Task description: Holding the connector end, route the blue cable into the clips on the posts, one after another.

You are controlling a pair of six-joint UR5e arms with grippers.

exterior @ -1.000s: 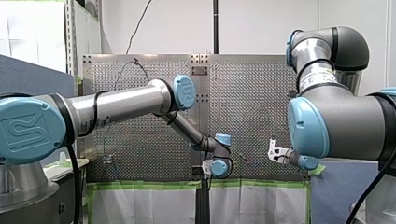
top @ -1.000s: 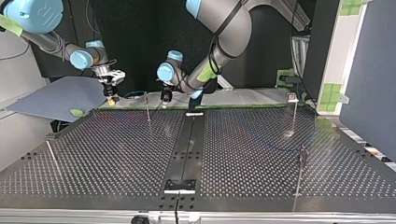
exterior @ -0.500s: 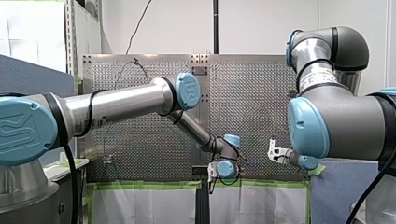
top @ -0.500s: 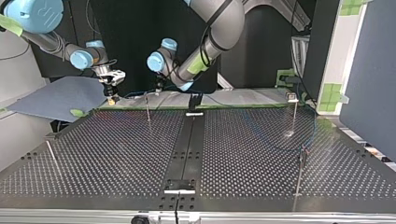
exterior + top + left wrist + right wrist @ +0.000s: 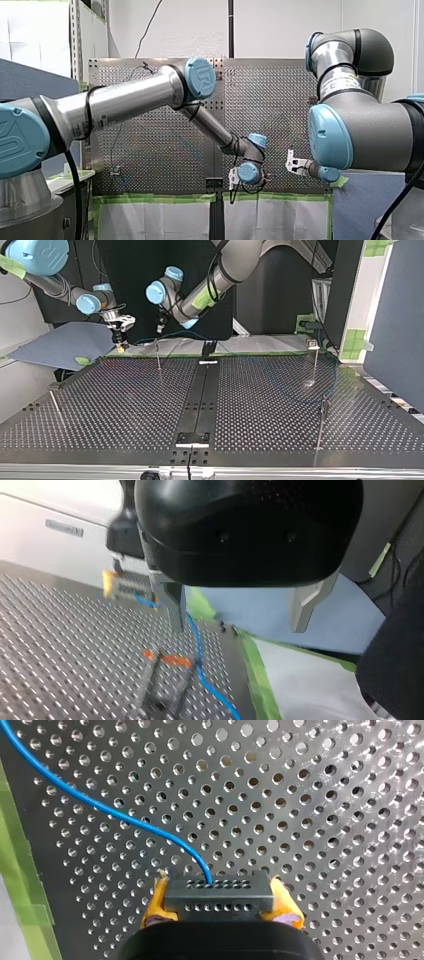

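Routing looked unfinished. The blue cable (image 5: 200,650) ran just beside the orange clip (image 5: 167,658) on its post (image 5: 150,685); seated or not, we could not tell (the slot was hidden). Our left gripper (image 5: 239,626) hung above that cable, jaws spread wide, empty. Our right gripper (image 5: 220,904) pinched the connector (image 5: 218,892) over the bench (image 5: 325,795).

Orange clip (image 5: 169,658), blurred beyond detail.

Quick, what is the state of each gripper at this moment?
The left gripper is open, holding nothing.
The right gripper is closed on the connector of the blue cable.
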